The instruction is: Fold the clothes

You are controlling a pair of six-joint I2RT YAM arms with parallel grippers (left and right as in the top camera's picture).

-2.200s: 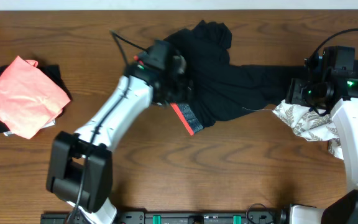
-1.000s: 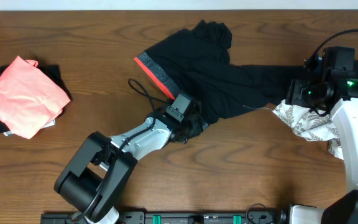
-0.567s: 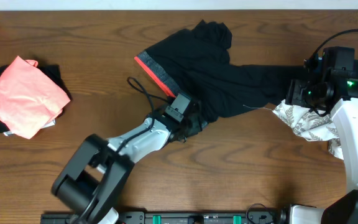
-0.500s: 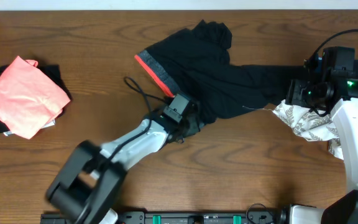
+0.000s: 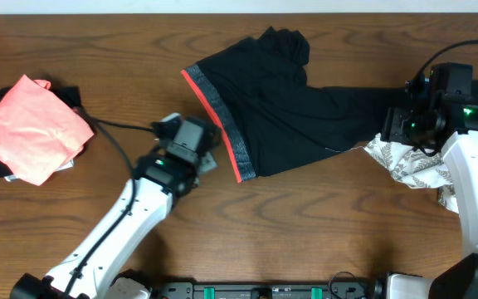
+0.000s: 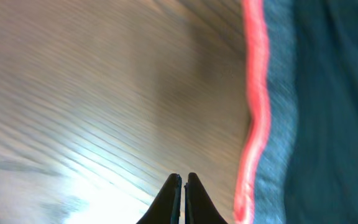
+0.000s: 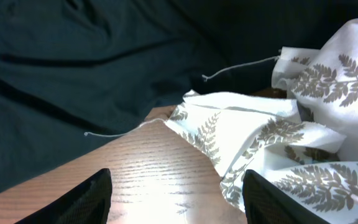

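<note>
The black leggings point(image 5: 297, 108) lie spread across the table's middle, one leg running right. Their grey waistband point(image 5: 222, 124), edged coral-red, lies flat on the left side. My left gripper point(image 5: 207, 160) hovers over bare wood just left of the waistband, shut and empty. In the left wrist view the fingertips point(image 6: 174, 186) press together, with the waistband point(image 6: 277, 112) to their right. My right gripper point(image 5: 405, 124) is open above the leg end and the white leaf-print fabric point(image 5: 417, 166). The right wrist view shows nothing between the jaws of the right gripper point(image 7: 182, 199), with the leaf-print fabric point(image 7: 272, 137) and leggings point(image 7: 92, 68) ahead.
A coral-pink garment point(image 5: 31, 129) sits folded on a small dark stack at the far left. The left arm's black cable point(image 5: 119, 126) trails across the wood between that stack and the wrist. A loose white thread point(image 7: 238, 65) lies on the leggings.
The left arm has swung back to the left, off the lower corner of the waistband. The whole waistband now lies flat and uncovered. The right arm has not moved.
</note>
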